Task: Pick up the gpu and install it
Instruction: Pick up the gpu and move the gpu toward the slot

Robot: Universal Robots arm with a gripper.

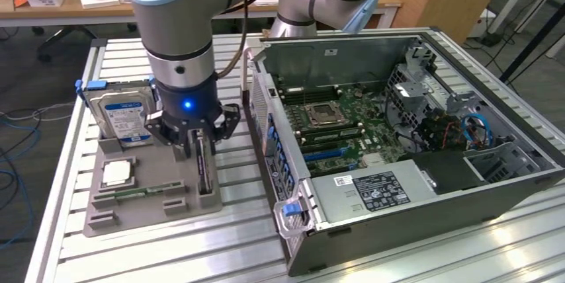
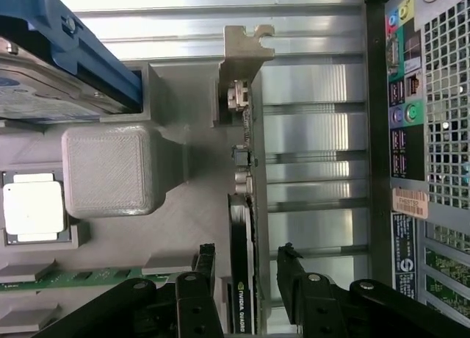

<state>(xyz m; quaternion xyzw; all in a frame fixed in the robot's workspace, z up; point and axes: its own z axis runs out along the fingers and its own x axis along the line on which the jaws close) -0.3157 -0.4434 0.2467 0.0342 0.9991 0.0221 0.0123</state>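
Exterior view, and nearest me the slatted metal tabletop runs across the bottom of the frame. On it at lower left sits the grey parts holder. A small green memory stick stands on edge in it, with a square processor chip just behind.

The gpu stands on its long edge in a slot on the side of the holder nearest the computer case. Hanging right over the card is the end effector, blue light glowing.

Wrist view now, and this settles it. The end effector straddles the gpu, spread wide with its black fingers one to each face. There's a gap showing on both sides, so nothing is pinched. The card's silvery end bracket sits at the end away from the fingers.

Further back in the exterior view, the blue-labelled hard drive stands upright at the rear of the holder. On the right of the frame the case lies open, its motherboard exposed.

I'd call this the pick-up, right at the point of the grasp: the card is seated in its slot and the install is not begun. By my reckoning a clean grip calls for the fingers meeting the flat faces squarely. Then a straight lift, because a thin card like that could bind if tilted.
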